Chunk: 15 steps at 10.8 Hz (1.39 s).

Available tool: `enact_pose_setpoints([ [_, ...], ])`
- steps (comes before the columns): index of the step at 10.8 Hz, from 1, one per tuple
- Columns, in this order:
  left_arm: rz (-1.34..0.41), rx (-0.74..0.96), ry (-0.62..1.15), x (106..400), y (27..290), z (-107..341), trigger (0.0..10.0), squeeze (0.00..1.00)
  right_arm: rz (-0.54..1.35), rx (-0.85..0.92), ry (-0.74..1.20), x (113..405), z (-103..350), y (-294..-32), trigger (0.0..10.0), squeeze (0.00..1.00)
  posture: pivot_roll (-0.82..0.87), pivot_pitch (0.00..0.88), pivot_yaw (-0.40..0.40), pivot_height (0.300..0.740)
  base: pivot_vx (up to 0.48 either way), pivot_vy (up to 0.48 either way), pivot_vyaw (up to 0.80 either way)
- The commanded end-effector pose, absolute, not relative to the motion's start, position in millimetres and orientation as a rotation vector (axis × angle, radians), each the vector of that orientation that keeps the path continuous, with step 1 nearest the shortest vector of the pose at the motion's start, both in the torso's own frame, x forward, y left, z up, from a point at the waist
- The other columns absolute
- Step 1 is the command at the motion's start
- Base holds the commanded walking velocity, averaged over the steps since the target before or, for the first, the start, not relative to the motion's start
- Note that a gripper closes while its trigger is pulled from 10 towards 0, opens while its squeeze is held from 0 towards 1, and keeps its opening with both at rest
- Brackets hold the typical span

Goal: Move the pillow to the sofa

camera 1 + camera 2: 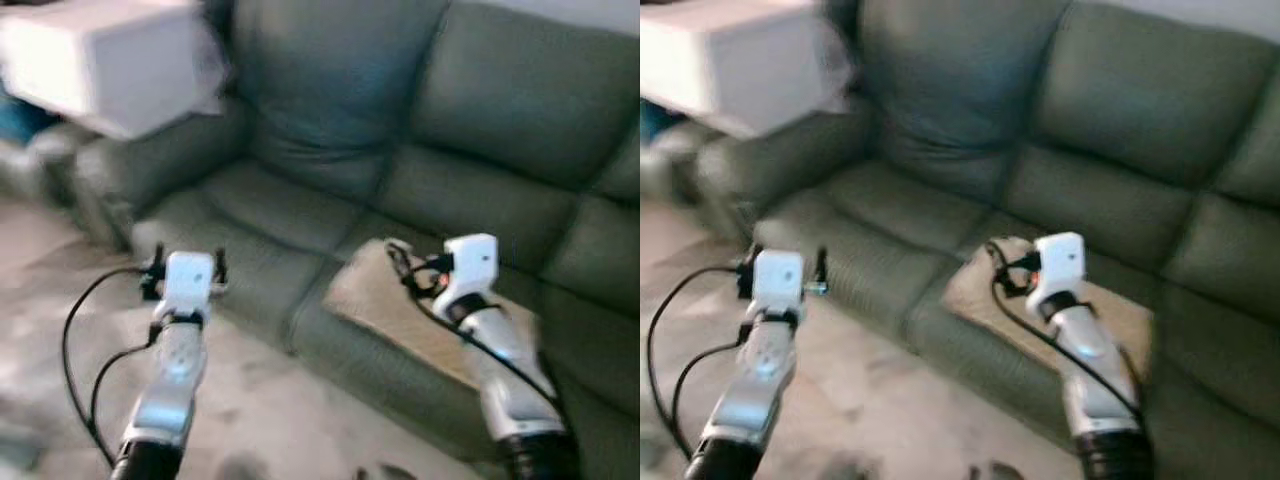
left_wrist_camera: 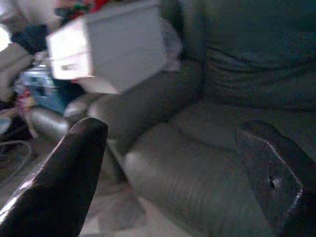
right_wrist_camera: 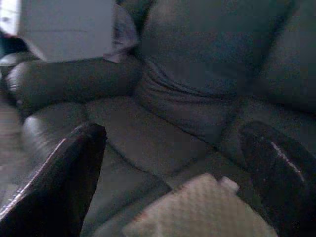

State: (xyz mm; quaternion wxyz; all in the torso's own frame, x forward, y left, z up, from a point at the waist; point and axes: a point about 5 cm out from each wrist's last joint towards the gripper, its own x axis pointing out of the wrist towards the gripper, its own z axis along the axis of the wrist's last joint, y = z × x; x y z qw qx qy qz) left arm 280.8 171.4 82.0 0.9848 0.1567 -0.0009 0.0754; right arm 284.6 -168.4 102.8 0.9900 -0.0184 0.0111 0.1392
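Lying on the front of the sofa [image 1: 330, 190] seat is the tan pillow [image 1: 385, 300]. It sits right under the right pincer [image 3: 173, 163], whose two black fingers [image 3: 59, 182] are spread wide with nothing between them. The pillow's long side runs from about 10 o'clock to 4 o'clock in the head view. The left pincer [image 2: 177, 173] is wide open too, and it hangs off at 9 o'clock from the pillow, over the seat edge, so the right arm is much nearer. I think the pillow is already where it belongs. The right wrist view shows the pillow's bumpy weave. The left wrist view shows a white box [image 2: 106, 44] on the sofa arm.
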Motion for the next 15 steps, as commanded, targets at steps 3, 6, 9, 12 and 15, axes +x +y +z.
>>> enact_pose_setpoints([
  [3, 0.202, 0.349, 0.003, 275.3, 182.1, 81.6, 10.0, 0.00, 0.354, -0.093, -0.004, 288.6, 109.5, -157.2, 10.0, 0.00, 0.02, 0.024, -0.066, 0.740, 0.000, 0.480, 0.68],
  [6, 0.255, 0.372, 0.015, 260.0, 198.9, 81.3, 10.0, 0.00, 0.183, -0.003, -0.018, 276.1, 95.9, -150.9, 10.0, 0.00, 0.05, 0.028, -0.068, 0.740, 0.000, 0.480, 0.65],
  [9, 0.287, 0.387, 0.034, 251.2, 212.3, 79.9, 10.0, 0.00, 0.041, 0.055, 0.038, 258.5, 75.3, -164.8, 10.0, 0.00, 0.06, 0.005, -0.054, 0.740, 0.000, 0.480, 0.00],
  [12, 0.286, 0.304, 0.039, 242.9, 214.9, 80.2, 10.0, 0.00, -0.028, 0.069, 0.028, 260.0, 75.4, -177.3, 10.0, 0.00, 0.07, 0.000, -0.057, 0.740, 0.000, 0.000, 0.00],
  [15, 0.243, 0.313, 0.022, 249.9, 207.8, 83.6, 10.0, 0.00, 0.065, 0.040, 0.023, 260.2, 75.5, -161.5, 10.0, 0.00, 0.06, 0.000, -0.051, 0.740, 0.000, 0.000, 0.80],
])
